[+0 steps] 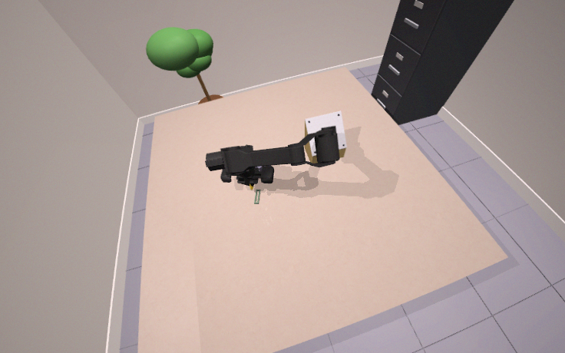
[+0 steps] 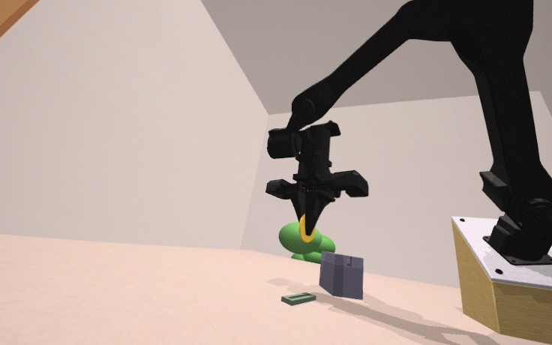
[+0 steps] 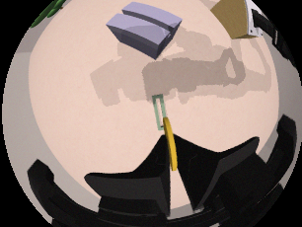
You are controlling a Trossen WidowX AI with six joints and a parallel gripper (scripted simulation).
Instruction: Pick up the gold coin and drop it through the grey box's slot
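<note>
The gold coin [image 1: 251,186] [image 2: 302,231] [image 3: 170,140] is upright on edge, held between the fingertips of my gripper [image 2: 308,231] [image 3: 167,137], which is shut on it. Coin and fingertips are well above the table. The green holder [image 1: 255,202] [image 2: 286,301] [image 3: 156,113] lies empty on the table below. The grey box [image 2: 340,278] [image 3: 140,38] stands closed beyond the holder, its slot running along the lid in the wrist view. In the top view the arm hides nearly all of the box.
The arm's base stands on a wooden block with a white top [image 1: 323,119] [image 2: 475,246] to the right of the box. A potted plant [image 1: 172,47] and a dark filing cabinet [image 1: 430,65] stand beyond the table top [image 1: 320,262].
</note>
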